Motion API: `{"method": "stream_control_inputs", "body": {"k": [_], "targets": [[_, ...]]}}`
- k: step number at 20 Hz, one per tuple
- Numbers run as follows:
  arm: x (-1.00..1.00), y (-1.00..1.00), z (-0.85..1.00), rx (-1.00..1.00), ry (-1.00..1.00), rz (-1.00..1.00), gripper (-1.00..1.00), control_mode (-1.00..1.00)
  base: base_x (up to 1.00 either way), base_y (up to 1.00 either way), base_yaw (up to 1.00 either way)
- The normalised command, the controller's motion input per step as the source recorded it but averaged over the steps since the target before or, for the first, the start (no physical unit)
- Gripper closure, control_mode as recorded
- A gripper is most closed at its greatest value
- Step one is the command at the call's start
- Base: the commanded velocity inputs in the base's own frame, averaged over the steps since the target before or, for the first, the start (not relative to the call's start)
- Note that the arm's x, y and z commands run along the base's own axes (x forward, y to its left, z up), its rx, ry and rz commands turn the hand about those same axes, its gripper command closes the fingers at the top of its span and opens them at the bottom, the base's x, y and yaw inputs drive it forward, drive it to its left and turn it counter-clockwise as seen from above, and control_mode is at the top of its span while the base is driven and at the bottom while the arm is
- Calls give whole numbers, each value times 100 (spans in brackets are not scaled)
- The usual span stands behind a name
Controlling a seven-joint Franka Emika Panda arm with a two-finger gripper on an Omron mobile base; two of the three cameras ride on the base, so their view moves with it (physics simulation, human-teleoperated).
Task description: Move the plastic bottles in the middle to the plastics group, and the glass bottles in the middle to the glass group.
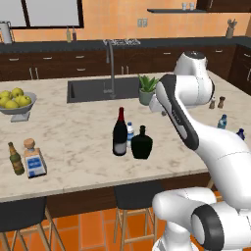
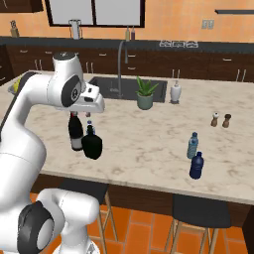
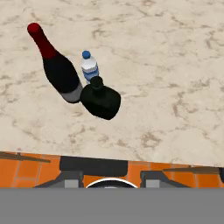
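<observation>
Near the front edge of the marble island counter [image 1: 73, 142], mid-counter, the wine bottle [image 1: 119, 133], the small water bottle [image 1: 130, 133] just behind it and the squat black bottle [image 1: 141, 143] to its right stand upright in a tight cluster. The glass group, a brown-green bottle [image 1: 15, 159] beside a square cork-stoppered bottle [image 1: 34, 159], stands far left; the teal bottle [image 2: 192, 145] and dark blue bottle [image 2: 196, 165] stand far right. The gripper [image 3: 111, 177] hangs above the cluster, holding nothing, its jaw state indeterminable.
</observation>
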Motion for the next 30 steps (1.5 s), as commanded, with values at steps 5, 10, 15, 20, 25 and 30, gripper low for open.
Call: {"method": "stream_control_inputs", "body": {"k": [5,10,15,20,25,30], "targets": [[-22,-6,-21,-1,0,0,-100,-100,0,0,0],[-3,8,-59,3,8,1,-100,-100,0,0,0],[54,27,-45,5,1,15,-100,-100,0,0,0],[68,40,-20,-2,0,19,-100,-100,0,0,0],[59,18,-25,-8,19,13,-100,-100,0,0,0],[43,0,-35,-3,22,11,-100,-100,0,0,0]]}}
